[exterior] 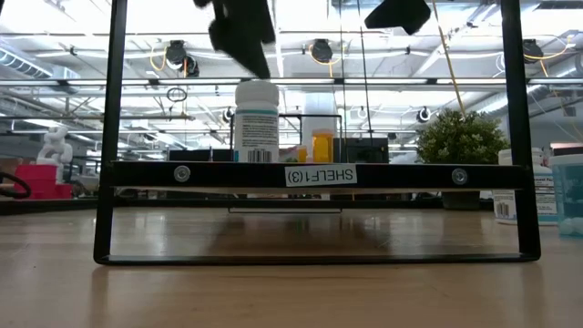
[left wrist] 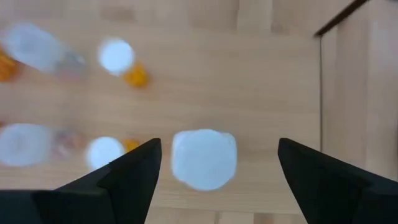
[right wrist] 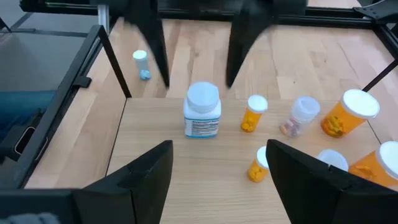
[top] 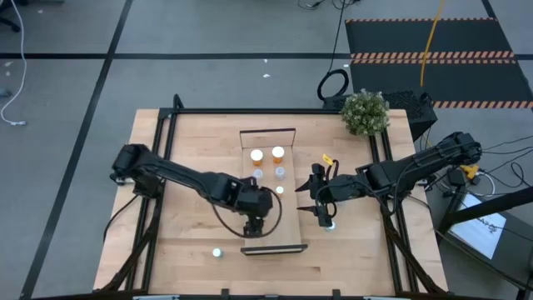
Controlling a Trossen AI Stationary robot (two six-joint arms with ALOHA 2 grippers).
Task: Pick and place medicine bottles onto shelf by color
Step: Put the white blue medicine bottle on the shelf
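High view: I'm holding the left gripper [top: 253, 223] over the near end of the shelf [top: 287, 132], the right gripper [top: 325, 218] just off the shelf's right edge above a bottle on the table; a stray bottle [top: 216, 252] is sitting near the front edge. Low view: the white bottle [exterior: 257, 123] is standing upright on the shelf, label facing me. Left wrist: fingers spread wide, white cap [left wrist: 204, 158] between them, not touching; I'm judging I should lift straight up w/o nudging it. Right wrist: jaws open, empty; smooth plastic cylinders, translucent orange bottles [right wrist: 252, 114] w/ matte white caps, bare light wood.
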